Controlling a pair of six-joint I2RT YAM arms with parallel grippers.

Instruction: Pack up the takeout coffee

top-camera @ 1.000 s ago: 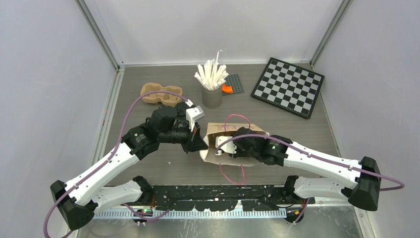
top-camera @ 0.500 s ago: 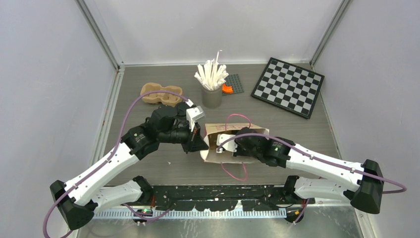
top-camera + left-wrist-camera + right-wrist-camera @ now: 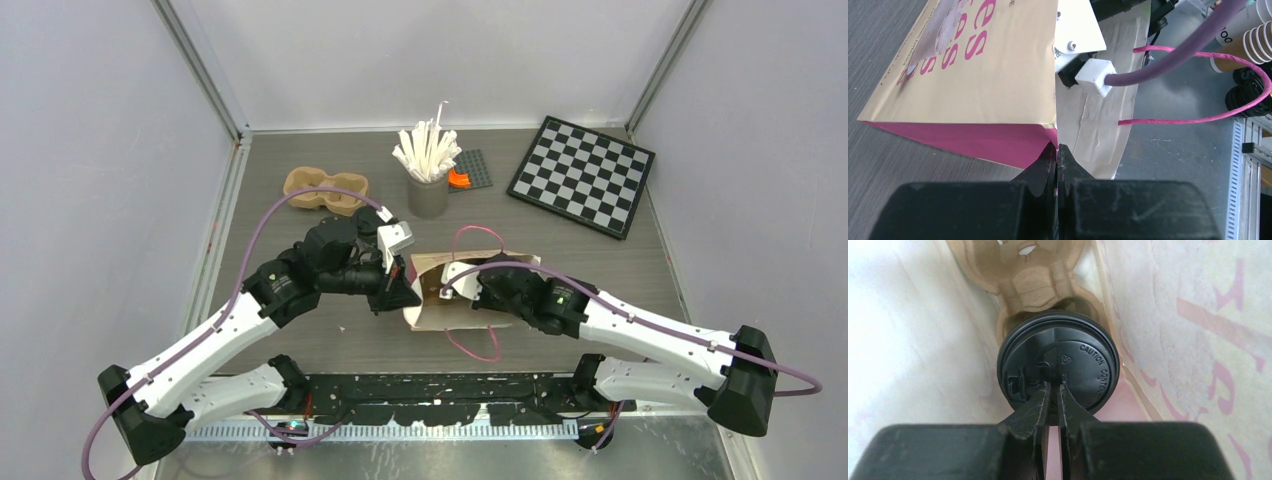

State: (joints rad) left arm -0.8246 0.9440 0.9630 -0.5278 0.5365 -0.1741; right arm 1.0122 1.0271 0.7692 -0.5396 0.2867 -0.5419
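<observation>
Where the pink-lettered paper bag ends at 9 o'clock, my left claw is clamped on its rim. Inside, my right claw has fingers nearly together against the black lid of the coffee cup; whether they pinch it I cannot tell. That cup sits in a pulp tray stretching toward 9 o'clock.

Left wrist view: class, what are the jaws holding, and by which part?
The paper bag: the left gripper has its jaws shut on the rim of the bag's mouth, at the corner by its pink side panel.
</observation>
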